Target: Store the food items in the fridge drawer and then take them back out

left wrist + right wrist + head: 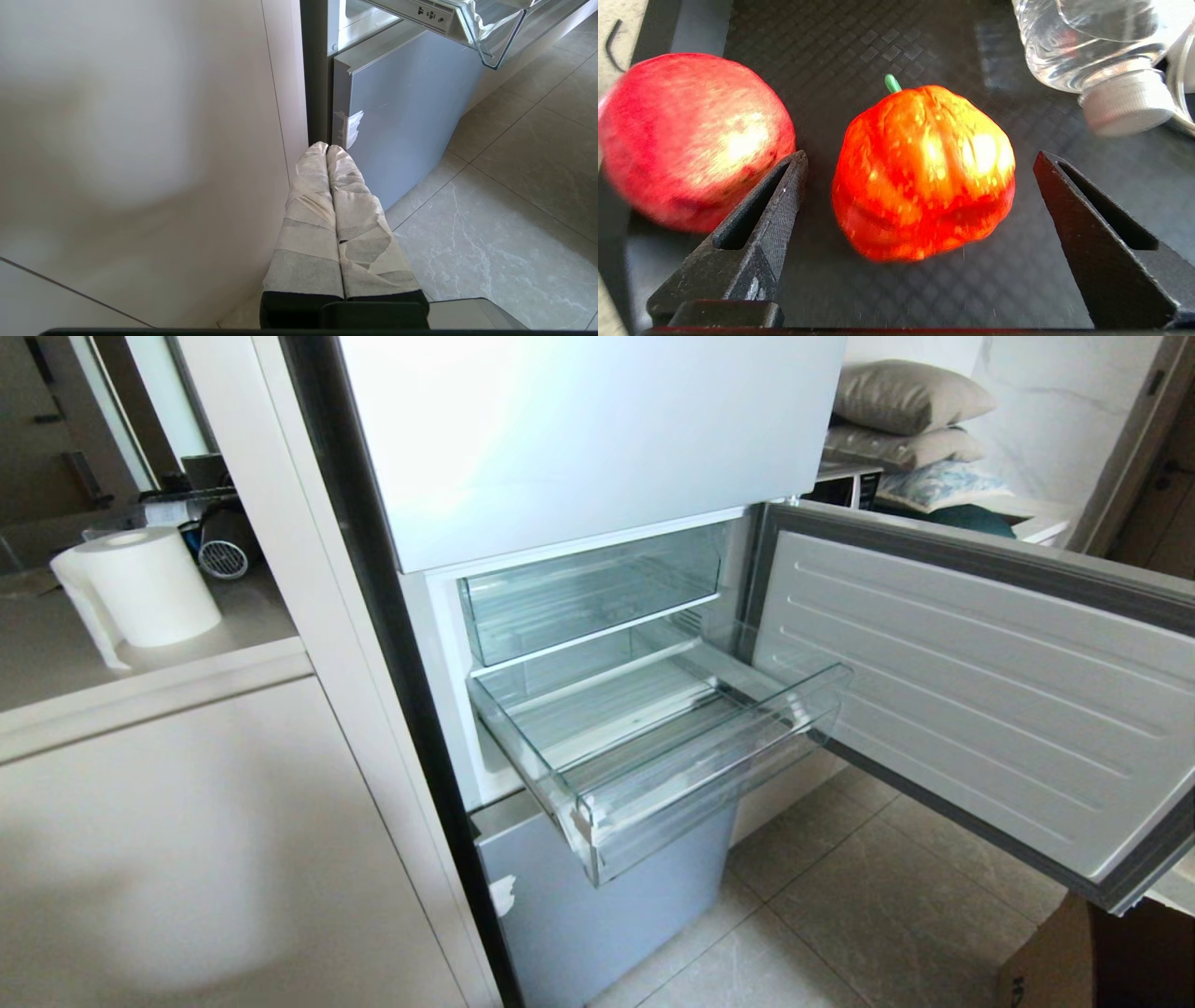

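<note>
You are standing on a grey tiled kitchen floor (840, 915), with beige cabinets (187, 840) to your left carrying a paper towel roll (140, 583) on top. The fridge (579, 429) fills the middle of the head view, its middle door (980, 700) swung wide to your right. Inside, the upper clear bin (588, 588) sits pushed in, and below it the fridge drawer (653, 747) is pulled well out, and nothing lies on its ribbed floor. So the opening is done, but by the look of it the storing has not begun.

The food waits elsewhere, on a dark textured tray (901, 46) seen only from the right wrist. There you have a red apple-like fruit (691, 140), an orange-red ribbed fruit with a green stem (924, 172), and a clear water bottle (1087, 51) lying at the edge.

Your right claw (920, 233) is spread wide, one finger on each side of the ribbed fruit, not yet touching it. Your left claw (329, 154) hangs parked low beside the fridge's lower front, its wrapped fingers pressed together, holding nothing.

Left for you: grasp, carry, place, then take everything back out.
</note>
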Robot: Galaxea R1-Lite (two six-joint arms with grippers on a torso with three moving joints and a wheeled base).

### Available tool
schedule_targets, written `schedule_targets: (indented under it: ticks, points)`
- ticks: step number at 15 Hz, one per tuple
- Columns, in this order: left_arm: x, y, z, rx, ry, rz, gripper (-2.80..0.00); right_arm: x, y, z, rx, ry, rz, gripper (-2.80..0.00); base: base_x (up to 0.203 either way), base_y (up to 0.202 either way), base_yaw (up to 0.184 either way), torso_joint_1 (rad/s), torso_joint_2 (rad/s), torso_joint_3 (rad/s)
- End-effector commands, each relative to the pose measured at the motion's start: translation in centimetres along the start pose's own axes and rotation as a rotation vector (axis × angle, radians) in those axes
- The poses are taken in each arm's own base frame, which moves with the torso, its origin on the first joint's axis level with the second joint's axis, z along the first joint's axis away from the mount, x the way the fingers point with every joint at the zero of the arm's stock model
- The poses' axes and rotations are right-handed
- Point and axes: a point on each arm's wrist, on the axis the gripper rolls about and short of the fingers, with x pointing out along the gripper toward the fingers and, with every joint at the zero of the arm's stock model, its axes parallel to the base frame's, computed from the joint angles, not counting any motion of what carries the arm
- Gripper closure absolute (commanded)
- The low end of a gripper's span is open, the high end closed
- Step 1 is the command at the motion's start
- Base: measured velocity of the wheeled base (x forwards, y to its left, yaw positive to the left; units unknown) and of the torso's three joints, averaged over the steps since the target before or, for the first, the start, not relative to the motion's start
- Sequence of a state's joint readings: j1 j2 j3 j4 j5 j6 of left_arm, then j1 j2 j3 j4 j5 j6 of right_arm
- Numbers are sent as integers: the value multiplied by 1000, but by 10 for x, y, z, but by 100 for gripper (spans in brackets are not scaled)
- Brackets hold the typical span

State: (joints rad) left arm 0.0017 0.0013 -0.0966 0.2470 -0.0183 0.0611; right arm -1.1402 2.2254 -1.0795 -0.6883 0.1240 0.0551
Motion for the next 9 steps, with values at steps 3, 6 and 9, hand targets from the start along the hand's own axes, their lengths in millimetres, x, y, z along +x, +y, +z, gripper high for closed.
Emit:
schedule_targets:
  ticks: [3, 6, 9]
  points:
    - [0, 0, 0, 0, 2, 0, 0, 14, -1, -4, 1, 8, 2, -280, 0, 0, 0, 0, 0, 0]
    - [0, 0, 0, 0, 2, 0, 0, 24, -2, -7, 1, 11, 6, -280, 0, 0, 0, 0, 0, 0]
    - [0, 0, 0, 0, 2, -1, 0, 25, 0, -6, 1, 10, 10, -280, 0, 0, 0, 0, 0, 0]
